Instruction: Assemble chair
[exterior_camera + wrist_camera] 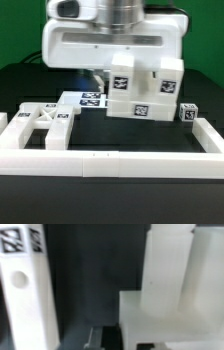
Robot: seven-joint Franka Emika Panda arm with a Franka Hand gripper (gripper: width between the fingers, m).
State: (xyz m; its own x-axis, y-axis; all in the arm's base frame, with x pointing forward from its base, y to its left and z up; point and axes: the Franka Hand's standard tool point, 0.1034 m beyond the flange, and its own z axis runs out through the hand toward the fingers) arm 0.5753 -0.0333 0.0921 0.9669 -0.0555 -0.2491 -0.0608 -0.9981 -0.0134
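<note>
In the exterior view, the gripper (110, 66) is seen in the upper centre of the frame, directly above a joined chair block (148, 92) made of matte white pieces with several black-and-white tags on its faces. The fingers are almost closed and the block is gripped. The block is placed slightly toward the exterior view's right of centre, over the black table (20, 85). A cut-out panel (42, 122) with a cross-shaped opening is laid flat in the lower part of the exterior view's left, just inside the border wall (110, 162), which runs across the lower frame. The marker board (85, 100) is seen between the panel and the block. A small cube (187, 112) with a tag is set near the exterior view's right edge, apart from the block. In the wrist view, an upright white bar (18, 291) with a tag and a round hole is shown beside a stepped white part (175, 291), with a dark gap between them.
</note>
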